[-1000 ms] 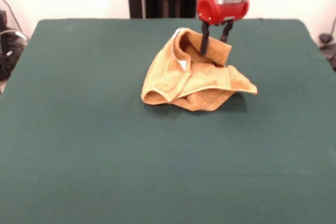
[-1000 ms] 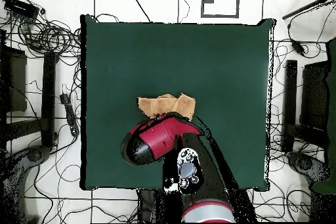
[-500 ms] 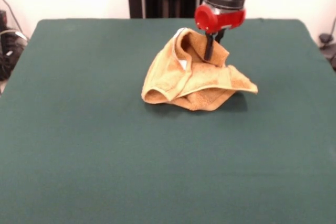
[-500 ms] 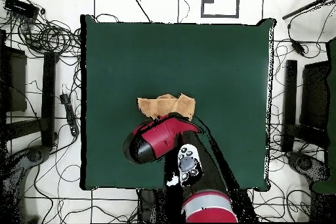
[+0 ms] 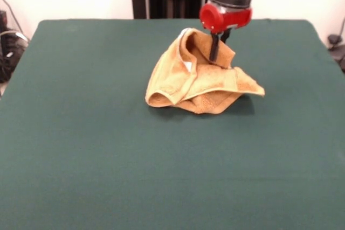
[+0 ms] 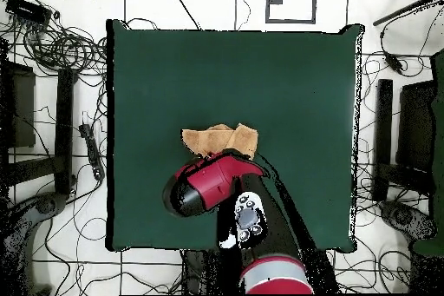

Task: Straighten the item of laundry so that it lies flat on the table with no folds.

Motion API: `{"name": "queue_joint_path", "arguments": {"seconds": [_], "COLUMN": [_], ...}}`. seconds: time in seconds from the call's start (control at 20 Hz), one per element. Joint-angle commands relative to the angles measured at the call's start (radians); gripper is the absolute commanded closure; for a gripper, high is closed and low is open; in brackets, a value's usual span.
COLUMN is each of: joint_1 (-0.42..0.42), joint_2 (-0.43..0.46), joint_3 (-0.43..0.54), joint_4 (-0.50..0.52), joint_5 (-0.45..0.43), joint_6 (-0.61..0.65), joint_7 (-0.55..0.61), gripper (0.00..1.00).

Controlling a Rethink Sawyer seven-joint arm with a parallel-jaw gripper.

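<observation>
Front view: crumpled towel (image 5: 200, 81) upper centre of frame on green table (image 5: 108, 160), gripper (image 5: 216, 55) pinched together on a raised fold at its top, overhead view: towel (image 6: 217, 139) mid-frame, arm (image 6: 208, 185) covering its lower edge.

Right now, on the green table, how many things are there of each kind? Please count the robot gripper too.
Orange-tan terry towel, crumpled in a heap: 1
Small white label on the towel: 1
Red and black robot gripper, shut on a raised fold of the towel: 1
Dark green cloth-covered table: 1
Total: 4
</observation>
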Motion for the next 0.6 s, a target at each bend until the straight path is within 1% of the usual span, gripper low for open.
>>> {"name": "queue_joint_path", "arguments": {"seconds": [0.05,0.2,0.35,0.6], "joint_1": [-0.005,-0.033,-0.067,-0.083], "joint_2": [-0.216,-0.301,-0.340,-0.399], "joint_3": [0.072,0.107,0.144,0.164], "joint_4": [0.124,0.173,0.201,0.235], "joint_5": [0.098,0.161,0.217,0.280], "joint_6": [0.110,0.176,0.211,0.266], "joint_7": [0.037,-0.012,-0.048,-0.068], "gripper": [1.00,1.00,1.00,1.00]}}
